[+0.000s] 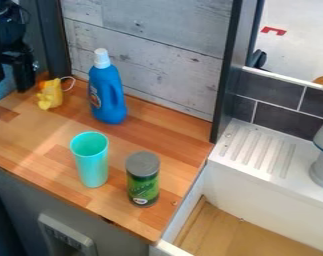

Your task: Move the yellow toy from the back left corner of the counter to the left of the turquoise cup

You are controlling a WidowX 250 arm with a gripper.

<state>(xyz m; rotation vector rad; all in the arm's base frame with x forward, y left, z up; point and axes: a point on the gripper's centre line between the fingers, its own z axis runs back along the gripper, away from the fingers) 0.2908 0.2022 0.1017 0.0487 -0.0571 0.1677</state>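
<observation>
Near blue bottle [107, 95] — yellow toy [51, 94], closest to my pincer [10, 86], fingers well parted, grasping nothing. Teal cup [91, 162] and green can [143, 182] upright, camera-side of bottle — flat bases likely steadying them.

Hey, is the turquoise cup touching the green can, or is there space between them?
Apart. The camera view shows a strip of wooden counter between the cup and the can.
</observation>
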